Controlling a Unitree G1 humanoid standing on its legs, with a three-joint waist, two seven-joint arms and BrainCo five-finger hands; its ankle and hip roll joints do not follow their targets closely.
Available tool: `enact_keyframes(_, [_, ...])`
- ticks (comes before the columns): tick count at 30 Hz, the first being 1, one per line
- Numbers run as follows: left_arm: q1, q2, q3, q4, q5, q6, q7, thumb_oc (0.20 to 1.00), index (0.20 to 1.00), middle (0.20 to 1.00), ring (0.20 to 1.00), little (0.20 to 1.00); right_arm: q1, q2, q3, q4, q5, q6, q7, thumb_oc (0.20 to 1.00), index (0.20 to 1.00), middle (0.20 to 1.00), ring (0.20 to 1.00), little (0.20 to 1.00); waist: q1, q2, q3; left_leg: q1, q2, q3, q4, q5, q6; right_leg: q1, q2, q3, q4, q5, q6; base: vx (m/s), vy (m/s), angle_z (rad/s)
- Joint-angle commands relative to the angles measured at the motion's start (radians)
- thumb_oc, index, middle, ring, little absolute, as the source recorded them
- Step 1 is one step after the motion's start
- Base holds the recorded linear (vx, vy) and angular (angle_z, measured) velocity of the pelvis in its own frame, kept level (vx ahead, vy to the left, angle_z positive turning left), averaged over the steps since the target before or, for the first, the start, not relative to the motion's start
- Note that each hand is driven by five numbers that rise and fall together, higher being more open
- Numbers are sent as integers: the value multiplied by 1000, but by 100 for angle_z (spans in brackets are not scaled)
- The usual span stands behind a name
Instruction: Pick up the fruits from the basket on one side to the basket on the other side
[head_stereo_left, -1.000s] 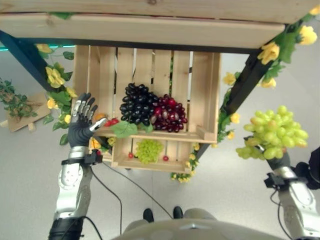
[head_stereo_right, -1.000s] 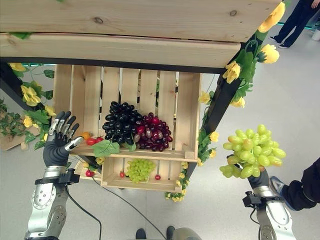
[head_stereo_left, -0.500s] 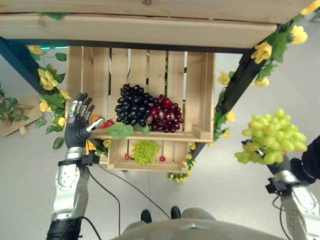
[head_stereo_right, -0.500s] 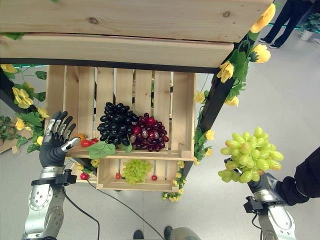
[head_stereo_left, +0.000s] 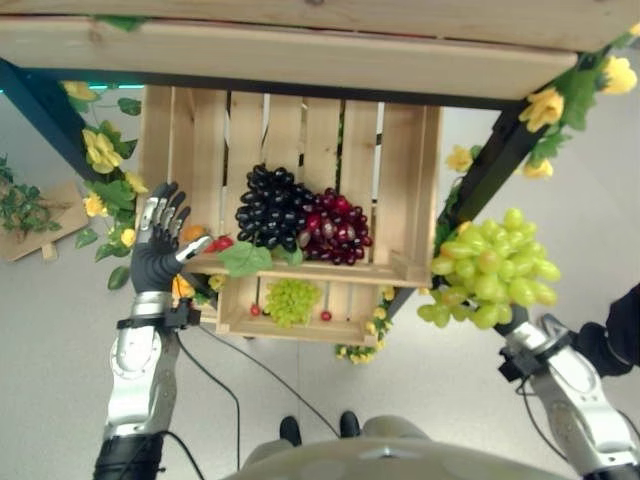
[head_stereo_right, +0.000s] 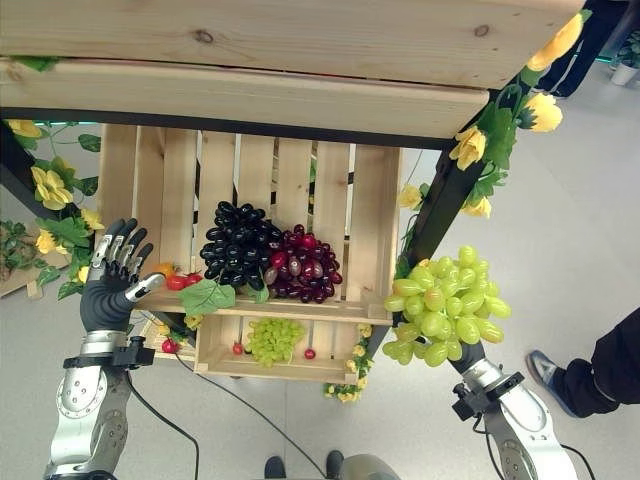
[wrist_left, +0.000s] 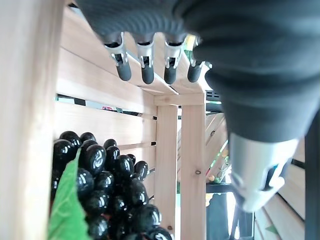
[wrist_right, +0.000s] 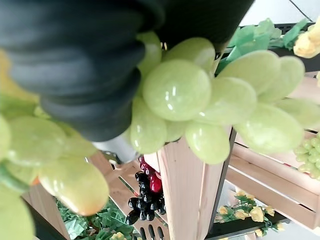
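Note:
My right hand (wrist_right: 80, 75) is shut on a big bunch of green grapes (head_stereo_left: 490, 272), holding it up just right of the upper wooden crate (head_stereo_left: 405, 190). The bunch hides most of that hand. Inside the crate lie black grapes (head_stereo_left: 270, 207) and red grapes (head_stereo_left: 338, 228), with small red and orange fruits (head_stereo_left: 215, 243) and a green leaf (head_stereo_left: 245, 260) at its front left corner. My left hand (head_stereo_left: 157, 262) is open, fingers (wrist_left: 145, 70) straight, against the crate's left side. A lower crate (head_stereo_left: 235, 320) holds a smaller bunch of green grapes (head_stereo_left: 292, 300).
A wide wooden beam (head_stereo_left: 300, 55) runs across above the crates. Dark slanted posts (head_stereo_left: 490, 170) with yellow flowers and leaves flank them. A potted plant on a wooden piece (head_stereo_left: 30, 210) sits on the floor at the left. A person's dark trouser leg shows at the right edge.
My right hand has carried the green grapes left, from out over the floor to beside the crate's right post. The left hand has stayed put.

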Motion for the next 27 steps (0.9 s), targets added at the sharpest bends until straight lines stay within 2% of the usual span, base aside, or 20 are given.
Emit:
enact_keyframes(1, [-36,43,-27,22,29,-29,4,1000,1000,1000,1000,1000,-164,27,86,-116,60,-42,37,200,200,200,200,200,28,-56,-2,5,9,6,97,-88,-28,71,-72,4,-114,49,73,-5,4,5])
enact_keyframes(8, [-51,48,-57,25,24,-27,14,1000,1000,1000,1000,1000,-283,47,200,-92,43,-56,4,200,200,200,200,200,57,-59,1,1,4,-12,96,-87,-25,79,-79,-15,-118,47,72,-3,3,3])
enact_keyframes(16, [-66,52,-73,28,28,-25,31,1000,1000,1000,1000,1000,-333,68,263,-101,42,-65,-15,200,200,200,200,200,75,-64,12,-12,-1,-30,96,-82,-25,79,-86,-33,-126,49,72,-9,9,5])
enact_keyframes(24, [-55,51,-56,21,32,-24,31,1000,1000,1000,1000,1000,-252,44,201,-126,51,-55,-8,200,200,200,200,200,68,-74,17,-18,0,-33,96,-82,-24,74,-89,-36,-124,50,74,-6,9,5])
enact_keyframes(27, [-53,51,-40,24,31,-23,30,1000,1000,1000,1000,1000,-186,26,116,-126,53,-54,-8,200,200,200,200,200,57,-78,21,-21,2,-27,100,-84,-25,67,-89,-31,-118,50,76,0,0,0])
